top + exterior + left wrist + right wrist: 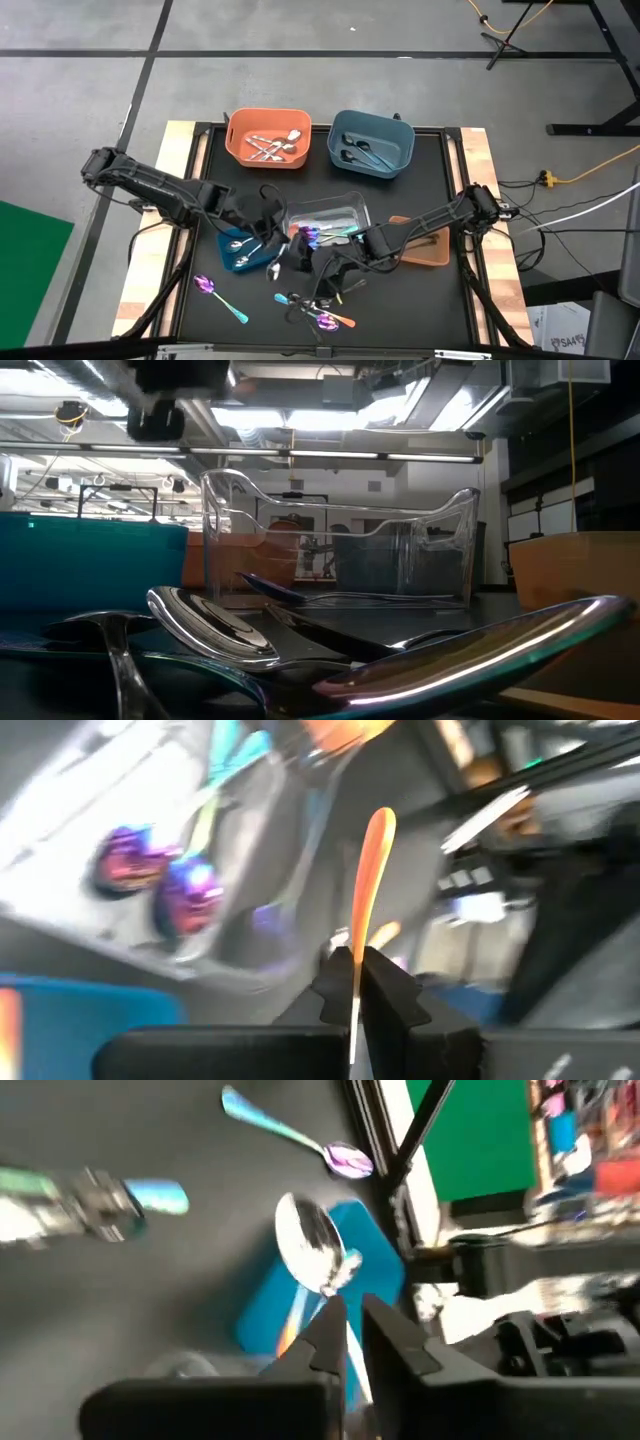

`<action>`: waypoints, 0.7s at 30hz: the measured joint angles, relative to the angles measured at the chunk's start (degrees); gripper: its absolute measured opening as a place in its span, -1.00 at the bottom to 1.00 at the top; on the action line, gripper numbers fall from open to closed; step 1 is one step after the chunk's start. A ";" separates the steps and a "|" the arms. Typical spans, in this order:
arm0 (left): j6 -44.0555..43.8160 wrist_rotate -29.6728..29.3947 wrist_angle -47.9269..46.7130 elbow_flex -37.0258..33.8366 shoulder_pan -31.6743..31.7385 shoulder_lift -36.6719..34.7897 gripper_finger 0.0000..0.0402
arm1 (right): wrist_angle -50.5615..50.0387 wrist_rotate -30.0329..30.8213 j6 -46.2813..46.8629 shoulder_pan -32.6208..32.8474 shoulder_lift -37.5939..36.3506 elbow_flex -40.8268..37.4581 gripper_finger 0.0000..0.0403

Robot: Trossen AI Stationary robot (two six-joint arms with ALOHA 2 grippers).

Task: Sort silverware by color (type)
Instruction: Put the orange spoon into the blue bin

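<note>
From above, both grippers met just below the clear bin (325, 215) at centre frame, their fingers lost in clutter. Only the left wrist view showed the left gripper (357, 982) clamped on an orange-handled utensil (372, 870). The right wrist view showed the right gripper (343, 1323) narrowly parted beneath a silver spoon (312, 1242), grip uncertain.

No readable text, labels, brands, numbers or signs in any view except partly legible print on the white box at lower right in the high view; nothing legible on bins, silverware, arms or table.
</note>
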 joint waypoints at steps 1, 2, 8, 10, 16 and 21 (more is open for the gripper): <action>1.23 0.07 -1.95 0.00 0.28 0.00 -0.99 | -0.18 -0.60 3.20 0.24 0.00 0.00 -0.83; 2.55 0.47 -4.07 0.00 0.57 0.00 -0.99 | -0.34 -0.94 6.12 0.21 0.00 0.00 -0.82; 8.84 5.10 -16.50 0.00 2.73 0.00 -0.99 | -3.37 -3.27 17.77 0.17 0.00 0.00 -0.79; 11.32 6.16 -19.42 0.00 3.29 0.00 -0.99 | -4.69 -4.17 19.31 0.17 0.00 0.00 -0.79; 19.22 4.54 -29.67 0.00 4.01 -0.02 -0.99 | -6.21 -4.65 20.09 0.17 0.00 0.00 -0.79; 20.59 -1.70 -36.23 0.00 3.99 -0.02 -0.98 | -6.32 -4.65 20.13 0.17 0.02 0.00 -0.79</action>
